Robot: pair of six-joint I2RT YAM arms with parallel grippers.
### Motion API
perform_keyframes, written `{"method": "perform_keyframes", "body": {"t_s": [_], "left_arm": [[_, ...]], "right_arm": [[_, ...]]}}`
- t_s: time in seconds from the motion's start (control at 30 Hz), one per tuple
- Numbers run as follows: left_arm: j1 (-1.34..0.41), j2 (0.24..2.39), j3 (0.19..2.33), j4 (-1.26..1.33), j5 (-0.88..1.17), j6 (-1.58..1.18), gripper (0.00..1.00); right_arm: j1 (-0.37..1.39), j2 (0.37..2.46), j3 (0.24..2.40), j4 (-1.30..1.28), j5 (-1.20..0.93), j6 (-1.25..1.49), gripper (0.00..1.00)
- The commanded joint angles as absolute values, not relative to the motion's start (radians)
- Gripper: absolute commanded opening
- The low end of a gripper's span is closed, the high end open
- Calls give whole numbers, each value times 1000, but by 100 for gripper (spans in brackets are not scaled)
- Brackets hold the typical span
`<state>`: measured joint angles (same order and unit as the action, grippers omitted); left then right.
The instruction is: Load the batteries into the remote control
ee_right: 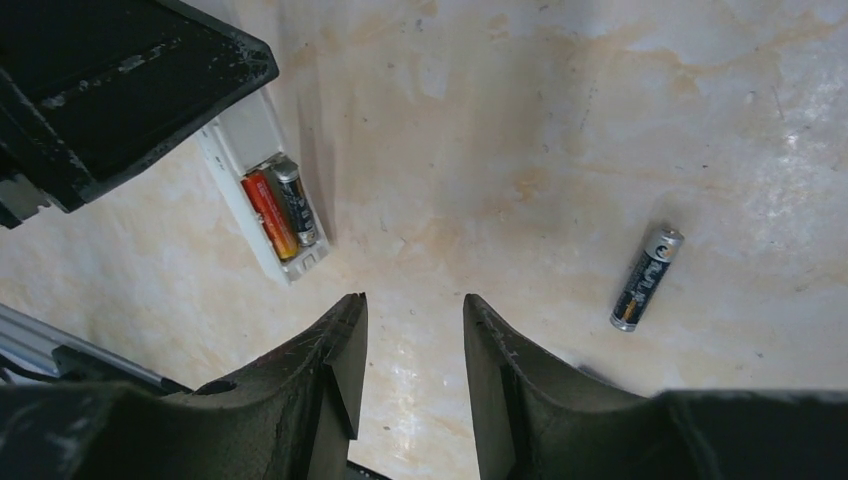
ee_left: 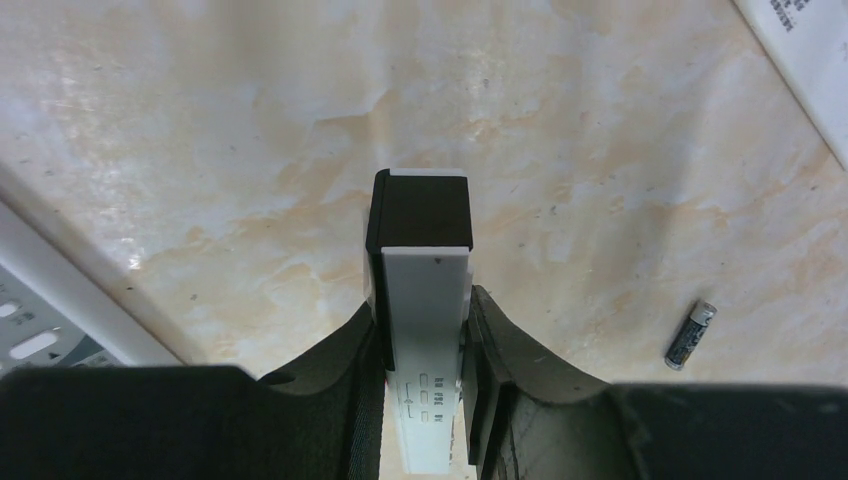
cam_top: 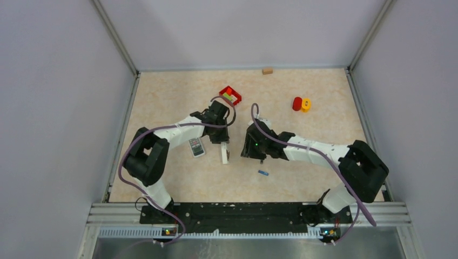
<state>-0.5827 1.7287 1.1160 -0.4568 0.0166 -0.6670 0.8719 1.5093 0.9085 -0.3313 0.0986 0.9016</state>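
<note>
Top view: left pincer grips the white remote, holding it steady for loading. A blue battery lies loose on the desk.
Left wrist: jaws clenched on the remote's sides.
Right wrist: right pincer released, empty. Two batteries are seated in the compartment. A dark battery lies well apart, likely spare.
</note>
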Motion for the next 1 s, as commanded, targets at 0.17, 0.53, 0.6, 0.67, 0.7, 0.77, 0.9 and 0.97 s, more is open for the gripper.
{"method": "perform_keyframes", "body": {"t_s": [0.17, 0.53, 0.6, 0.67, 0.7, 0.77, 0.9, 0.97], "left_arm": [[-640, 1708, 1190, -549, -183, -696, 0], [-752, 1784, 1311, -721, -489, -727, 0], [-753, 1787, 1315, -723, -489, -731, 0], [-752, 1787, 1325, -731, -487, -732, 0], [-752, 1784, 1331, -735, -492, -732, 0], [-750, 1762, 1330, -737, -506, -728, 0], [-708, 1671, 1293, -689, -446, -700, 0], [-671, 1617, 1269, -662, -397, -688, 0]], "right_arm": [[862, 1507, 826, -78, 18, 1022, 43], [861, 1515, 755, -16, 23, 1147, 37], [859, 1508, 744, -13, 33, 1156, 37], [858, 1513, 754, -40, 43, 1156, 37], [858, 1517, 762, -55, 46, 1150, 36], [858, 1533, 788, -94, 56, 1126, 36], [861, 1569, 855, -197, 95, 1082, 37], [863, 1583, 888, -261, 130, 1077, 37]]}}
